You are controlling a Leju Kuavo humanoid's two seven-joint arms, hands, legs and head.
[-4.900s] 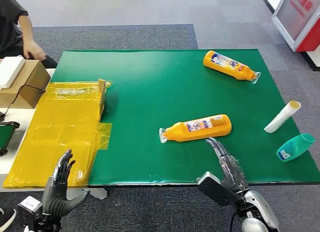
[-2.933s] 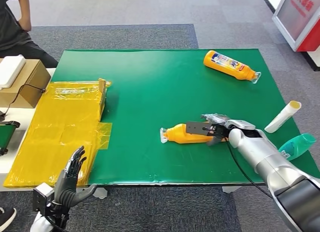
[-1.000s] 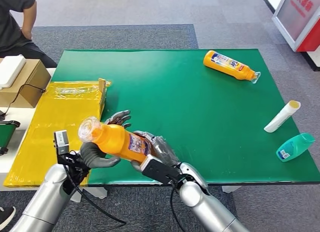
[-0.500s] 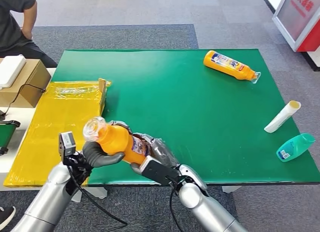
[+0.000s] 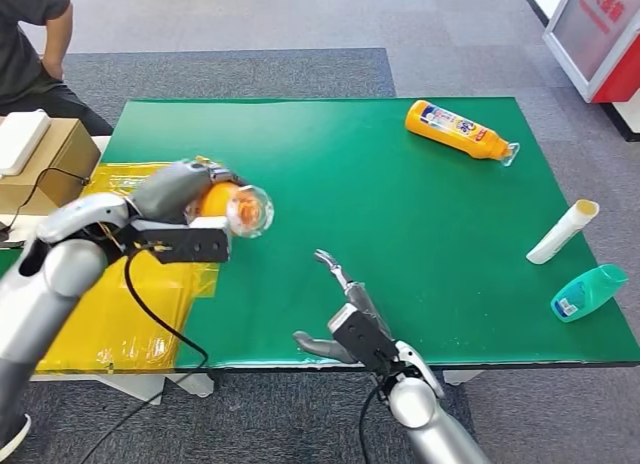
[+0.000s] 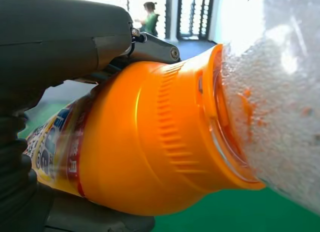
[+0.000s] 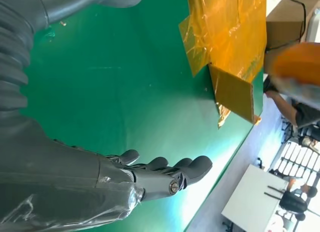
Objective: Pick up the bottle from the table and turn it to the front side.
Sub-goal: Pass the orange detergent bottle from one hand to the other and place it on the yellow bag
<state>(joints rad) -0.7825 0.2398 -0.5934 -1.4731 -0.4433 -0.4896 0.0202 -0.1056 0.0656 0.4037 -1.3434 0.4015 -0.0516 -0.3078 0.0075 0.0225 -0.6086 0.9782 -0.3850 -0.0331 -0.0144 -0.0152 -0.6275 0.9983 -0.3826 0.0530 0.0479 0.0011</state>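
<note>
The orange bottle point(image 5: 226, 206) is gripped by the left hand point(image 5: 181, 189) and held in the air above the left side of the green bench point(image 5: 362, 184), its clear cap pointing right. The right hand point(image 5: 351, 314) is empty, with fingers spread. The turning step seems to be in hand; next, the label must be brought to the front. Yellow plastic film point(image 5: 113, 284) is seen at the left, and grey carpet point(image 5: 264, 24) around the bench.

Bright, even light overall; the windows point(image 6: 188, 12) blow out white, and the bottle cap point(image 6: 279, 102) (at 3 o'clock) is blurred.
</note>
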